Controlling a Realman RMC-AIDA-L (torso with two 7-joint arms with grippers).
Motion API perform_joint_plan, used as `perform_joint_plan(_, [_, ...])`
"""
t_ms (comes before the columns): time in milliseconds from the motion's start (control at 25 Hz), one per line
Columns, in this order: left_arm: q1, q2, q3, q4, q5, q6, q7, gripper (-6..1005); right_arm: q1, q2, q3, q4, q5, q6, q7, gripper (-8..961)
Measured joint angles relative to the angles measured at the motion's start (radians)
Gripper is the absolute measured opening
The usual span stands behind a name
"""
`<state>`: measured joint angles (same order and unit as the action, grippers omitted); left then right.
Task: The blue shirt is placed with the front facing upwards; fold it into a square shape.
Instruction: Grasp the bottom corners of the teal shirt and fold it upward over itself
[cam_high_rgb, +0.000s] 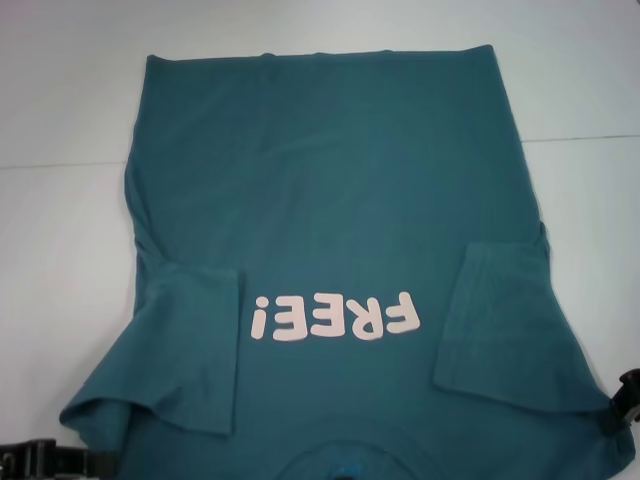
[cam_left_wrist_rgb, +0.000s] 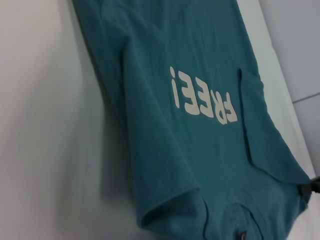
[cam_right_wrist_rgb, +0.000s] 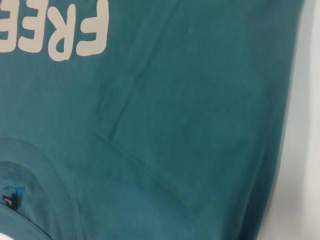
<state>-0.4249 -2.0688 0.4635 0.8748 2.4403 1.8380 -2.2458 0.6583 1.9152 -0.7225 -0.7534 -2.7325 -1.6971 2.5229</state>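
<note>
The teal-blue cotton short-sleeved shirt (cam_high_rgb: 340, 220) is judged light, limp and crease-prone; its shoulder corners beside the collar (cam_right_wrist_rgb: 30, 165) should be pinched. The right pincer is clenched; whether the left one is cannot be told.

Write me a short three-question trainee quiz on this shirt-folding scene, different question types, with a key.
1. True or false: both sleeves of the blue shirt are already folded inward onto its front.
2. Multiple choice: in the head view, the shirt's collar lies
A) at the far edge of the table
B) at the near edge, closest to the robot
C) tucked under the left sleeve
3. Fill in: the pale print on the shirt's front reads ____.

Key:
1. True; the right sleeve also lies on the front.
2. B
3. FREE!

The left gripper and right gripper show only at the lower corners.
</note>
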Motion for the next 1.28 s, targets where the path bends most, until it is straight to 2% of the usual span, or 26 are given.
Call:
perform_joint_plan(160, [0.005, -0.003, -0.007, 0.018, 0.003, 0.014, 0.000, 19, -0.007, 0.006, 0.014, -0.023, 0.004, -0.007, -0.004, 28])
perform_joint_plan(280, [-0.017, 0.000, -0.023, 0.024, -0.053, 0.028, 0.005, 18, -0.008, 0.007, 0.037, -0.062, 0.077, -0.014, -0.013, 31])
perform_joint_plan(560, [-0.138, 0.049, -0.038, -0.025, -0.151, -0.018, -0.081, 17, 0.027, -0.019, 0.095, -0.090, 0.268, 0.024, -0.004, 36])
perform_joint_plan(640, [-0.187, 0.067, -0.042, -0.063, -0.157, -0.083, -0.125, 17, 0.038, -0.020, 0.121, -0.090, 0.281, 0.061, 0.005, 38])
perform_joint_plan(800, [-0.267, 0.082, -0.037, -0.123, -0.158, -0.230, -0.182, 17, 0.048, -0.014, 0.150, -0.088, 0.306, 0.161, 0.030, 41])
perform_joint_plan(920, [-0.326, 0.081, -0.026, -0.161, -0.157, -0.372, -0.208, 17, 0.049, -0.004, 0.150, -0.080, 0.342, 0.253, 0.035, 43])
perform_joint_plan(1080, [-0.381, 0.080, -0.013, -0.191, -0.152, -0.492, -0.208, 18, 0.060, 0.005, 0.143, -0.076, 0.362, 0.354, 0.035, 47])
perform_joint_plan(1160, [-0.395, 0.079, 0.016, -0.191, -0.150, -0.551, -0.203, 18, 0.072, 0.011, 0.137, -0.072, 0.362, 0.386, 0.030, 48])
perform_joint_plan(1280, [-0.401, 0.073, 0.111, -0.185, -0.153, -0.660, -0.201, 18, 0.084, 0.020, 0.097, -0.061, 0.358, 0.442, 0.022, 51])
